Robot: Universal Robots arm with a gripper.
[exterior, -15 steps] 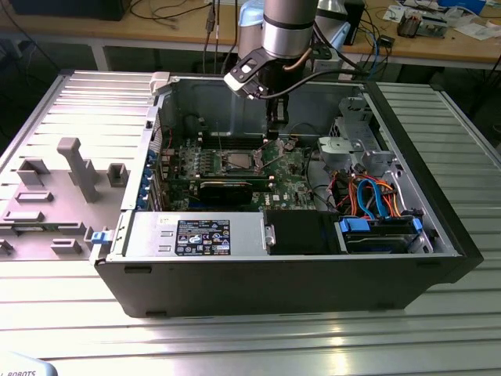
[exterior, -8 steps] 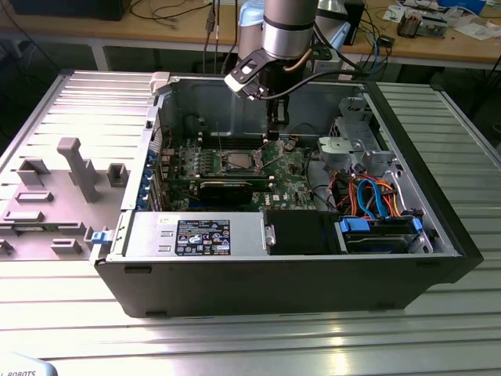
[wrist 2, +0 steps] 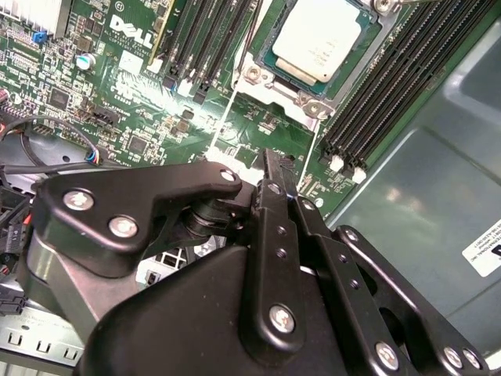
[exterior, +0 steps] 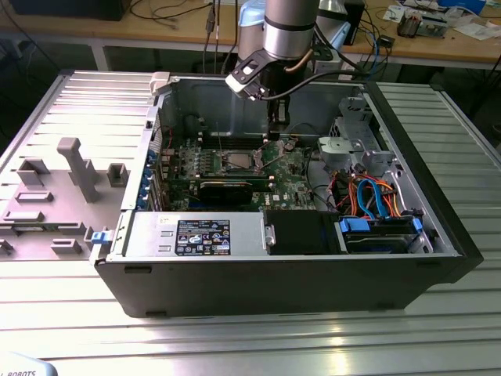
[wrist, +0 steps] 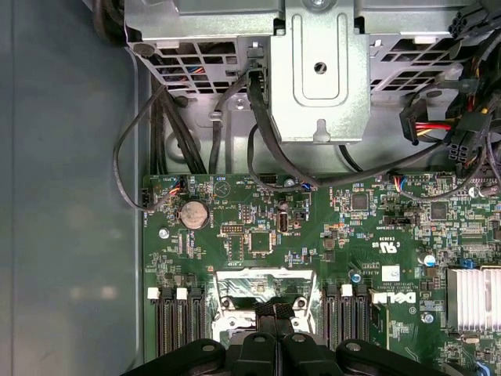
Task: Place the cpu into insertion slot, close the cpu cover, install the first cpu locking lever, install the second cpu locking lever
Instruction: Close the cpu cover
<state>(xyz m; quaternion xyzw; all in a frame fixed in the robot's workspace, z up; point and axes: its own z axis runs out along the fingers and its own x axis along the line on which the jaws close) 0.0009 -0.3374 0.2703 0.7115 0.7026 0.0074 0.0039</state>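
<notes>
– Second wrist view: where's the cpu (wrist 2: pixel 321 39)?
– Seated in the insertion slot (wrist 2: pixel 309 102), grey top up. The cpu cover (wrist: pixel 235 276) is swung open, off the chip.
– End effector (wrist 2: pixel 275 160)?
– Clenched, fingertips together at the cover's free edge; can't tell if it pinches it.
– Surroundings?
– Open computer case (exterior: pixel 274 274) on the ribbed counter (exterior: pixel 235 337).

Even overhead light flooding scene; glare streaking across ribbed bench (exterior: pixel 337 333) near front edge; case (exterior: pixel 274 274) interior lying shadowed; cpu (wrist 2: pixel 321 39) top washing out pale.
</notes>
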